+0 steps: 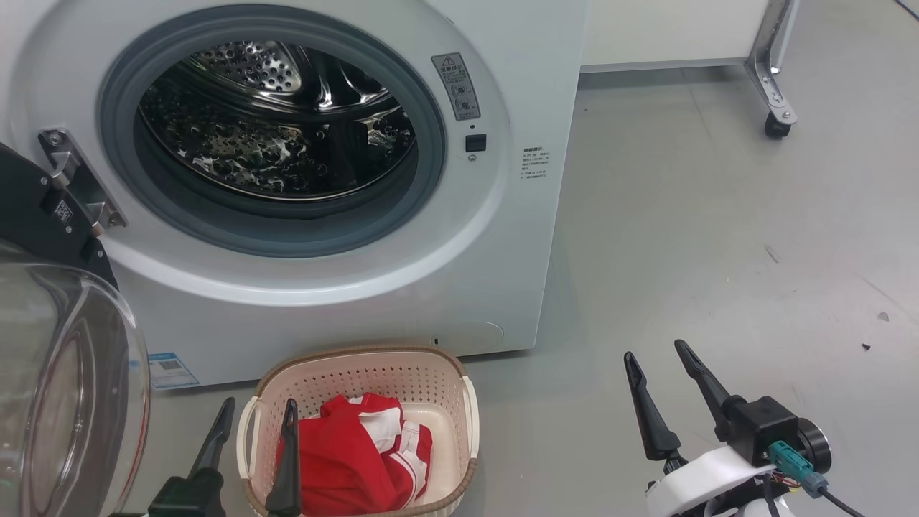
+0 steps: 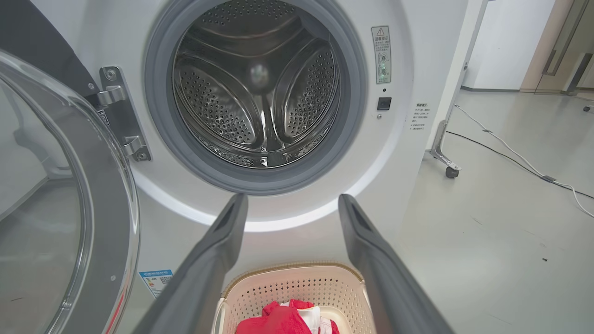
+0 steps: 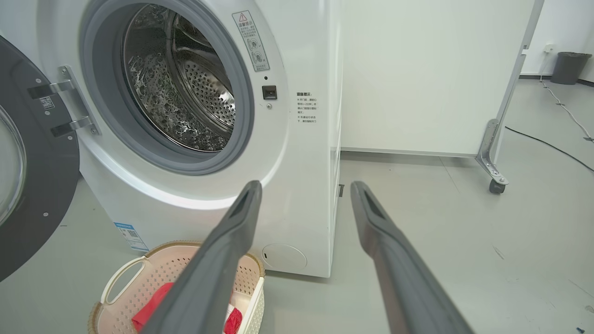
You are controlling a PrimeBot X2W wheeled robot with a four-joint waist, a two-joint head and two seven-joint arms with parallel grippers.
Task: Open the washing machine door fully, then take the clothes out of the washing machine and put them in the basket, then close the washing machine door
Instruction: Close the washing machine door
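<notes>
Off to the left of my left gripper (image 1: 259,404) the washing machine door (image 1: 68,388) stands swung wide on its hinge (image 1: 79,187), clear glass bowl bulging toward me, black rim just behind it. My left gripper's two dark fingers are spread apart with nothing between them; one hangs just outside the left handle of the basket (image 1: 362,357), the other over its inside. Just right of that finger the clothes (image 1: 344,452) lie bunched in the basket, red with white panels and thin stripes. Ahead of both grippers stands the washing machine (image 1: 344,316), the basket on the floor (image 1: 718,251) just in front of its base, and its grey-gasketed mouth shows the perforated steel drum (image 1: 273,129). My right gripper (image 1: 654,352) hangs well to the right of the basket over bare grey floor, fingers likewise splayed and gripping nothing. Far ahead of it and a little right, a metal leg on a caster (image 1: 777,122) rests on the floor.
</notes>
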